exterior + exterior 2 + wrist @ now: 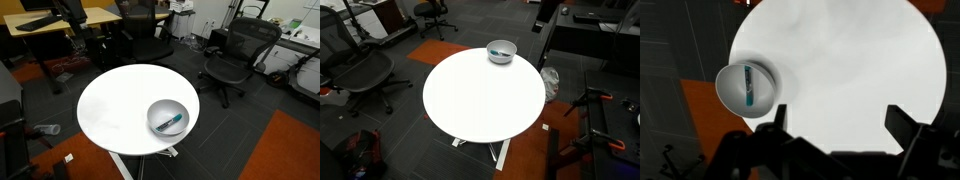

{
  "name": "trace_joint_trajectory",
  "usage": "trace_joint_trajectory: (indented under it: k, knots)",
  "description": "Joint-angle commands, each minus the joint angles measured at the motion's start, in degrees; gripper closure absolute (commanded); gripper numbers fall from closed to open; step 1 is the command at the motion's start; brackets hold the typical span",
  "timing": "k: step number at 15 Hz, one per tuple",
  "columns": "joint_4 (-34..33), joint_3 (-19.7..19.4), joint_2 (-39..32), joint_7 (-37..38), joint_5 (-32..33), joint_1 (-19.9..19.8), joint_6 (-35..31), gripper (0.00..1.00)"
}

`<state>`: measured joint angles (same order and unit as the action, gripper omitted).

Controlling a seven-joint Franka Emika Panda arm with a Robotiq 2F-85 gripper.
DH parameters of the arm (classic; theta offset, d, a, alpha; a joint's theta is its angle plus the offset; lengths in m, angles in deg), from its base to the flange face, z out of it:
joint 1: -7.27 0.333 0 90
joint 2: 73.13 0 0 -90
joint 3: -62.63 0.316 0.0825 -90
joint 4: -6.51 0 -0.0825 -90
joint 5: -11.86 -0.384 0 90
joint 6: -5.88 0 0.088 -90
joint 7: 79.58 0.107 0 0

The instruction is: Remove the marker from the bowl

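The grey-silver bowl [168,117] sits near the edge of the round white table [115,105]; it shows in both exterior views, small and at the table's far edge in one exterior view [501,51]. The teal-blue marker [171,122] lies inside the bowl. In the wrist view the bowl [732,92] is at the left with the marker [748,88] lying in it. My gripper [838,125] is open and empty, high above the table, to the right of the bowl. The gripper shows near the top of both exterior views.
Black office chairs [236,55] and desks [60,20] stand around the table. More chairs [355,75] and a dark cabinet [582,35] show in an exterior view. Orange carpet [285,150] lies beside the table.
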<state>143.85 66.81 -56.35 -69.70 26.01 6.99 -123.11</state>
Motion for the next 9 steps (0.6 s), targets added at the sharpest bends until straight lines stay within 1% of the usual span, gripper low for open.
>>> trace_joint_trajectory:
  k: [1,4,6,9]
  knots:
    - [-4.2,-4.3,-3.6,-4.4,-1.1,-2.5,-1.1,0.00]
    - [-7.5,-7.8,-7.5,-8.6,-2.6,-3.7,-1.6,0.00]
    - [-9.9,-9.9,-11.2,-12.6,-5.2,-4.1,-2.5,0.00]
    - [-13.1,-12.0,-16.7,-18.4,-9.4,-5.0,-4.2,0.00]
